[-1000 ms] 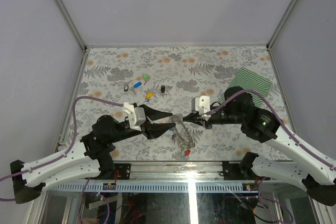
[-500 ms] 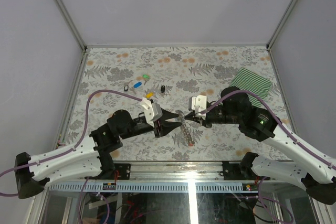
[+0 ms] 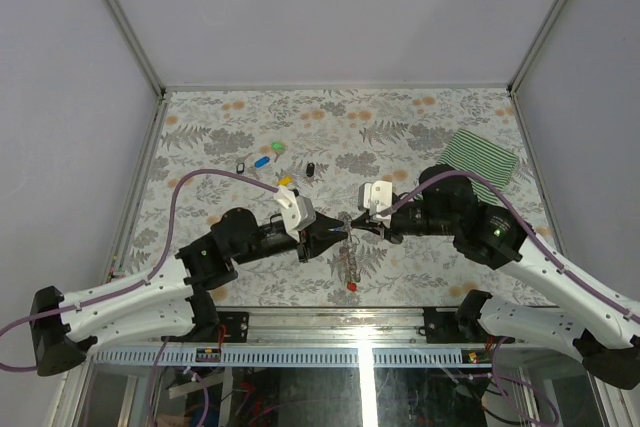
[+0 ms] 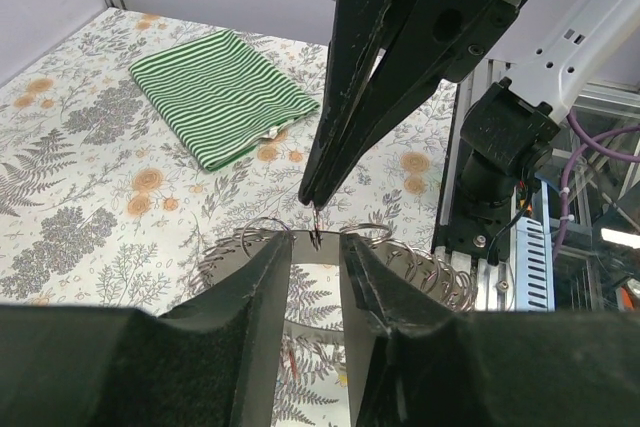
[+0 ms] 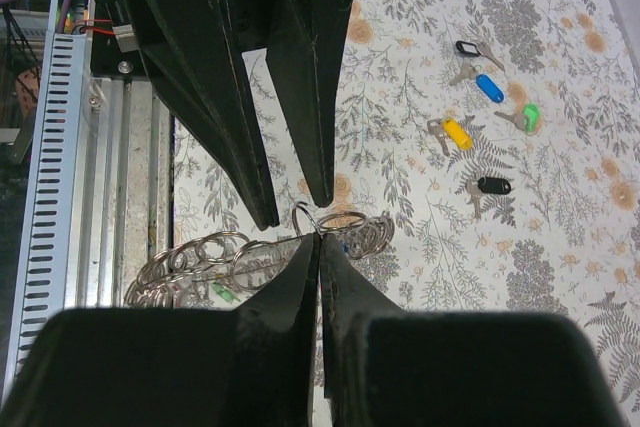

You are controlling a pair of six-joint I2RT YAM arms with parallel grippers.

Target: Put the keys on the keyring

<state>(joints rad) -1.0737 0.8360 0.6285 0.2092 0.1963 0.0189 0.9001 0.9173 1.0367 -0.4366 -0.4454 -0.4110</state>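
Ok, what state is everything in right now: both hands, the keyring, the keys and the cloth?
Right hand: shut, pinching the keyring.
Left hand: open, fingers either side of the pinched spot.
Keyring: held up at one end, rest trailing.
Five keys: lying loose, apart from the keyring.
Red key: at the keyring's low end; whether attached, cannot tell.
Cloth: folded, flat.

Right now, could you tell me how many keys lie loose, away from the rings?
5, clustered together: black key, blue key, green key, yellow key, second black key. More may hide among the rings.
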